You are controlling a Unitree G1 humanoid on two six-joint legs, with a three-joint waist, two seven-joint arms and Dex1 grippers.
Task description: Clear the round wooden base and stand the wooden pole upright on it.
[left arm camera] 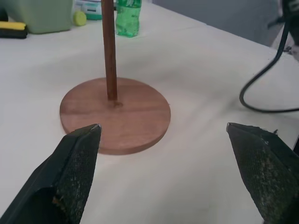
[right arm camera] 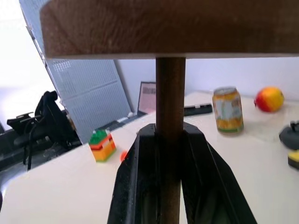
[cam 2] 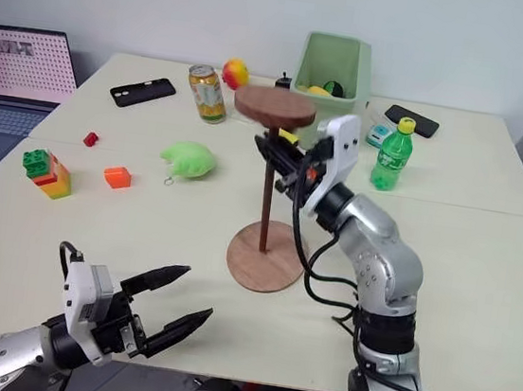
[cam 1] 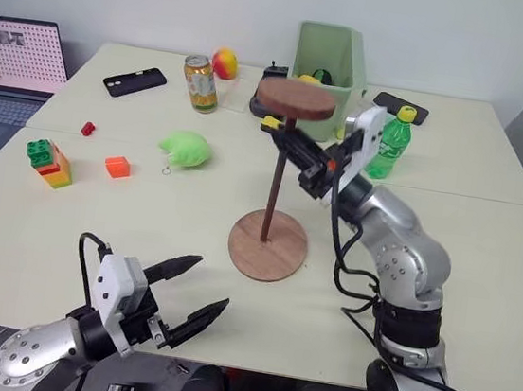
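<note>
The round wooden base (cam 1: 268, 245) lies flat on the table's middle, nothing but the wooden pole on it. The wooden pole (cam 1: 277, 174) stands upright with its lower end at the base's centre hole and its fixed disc (cam 1: 296, 99) on top. My right gripper (cam 1: 286, 137) is shut on the pole just under that disc, reaching in from the right. In the right wrist view the pole (right arm camera: 169, 140) runs between the black fingers (right arm camera: 135, 177). My left gripper (cam 1: 194, 290) hangs open near the table's front edge, left of the base, holding nothing; its fingers (left arm camera: 77, 163) frame the base (left arm camera: 115, 114).
Behind the base stand a green bin (cam 1: 330, 66), a green bottle (cam 1: 390, 143) and a drink can (cam 1: 201, 83). A green soft toy (cam 1: 186, 148), an orange block (cam 1: 117, 166), stacked toy bricks (cam 1: 49, 163), a black phone (cam 1: 134, 81) and a laptop (cam 1: 16, 56) sit to the left.
</note>
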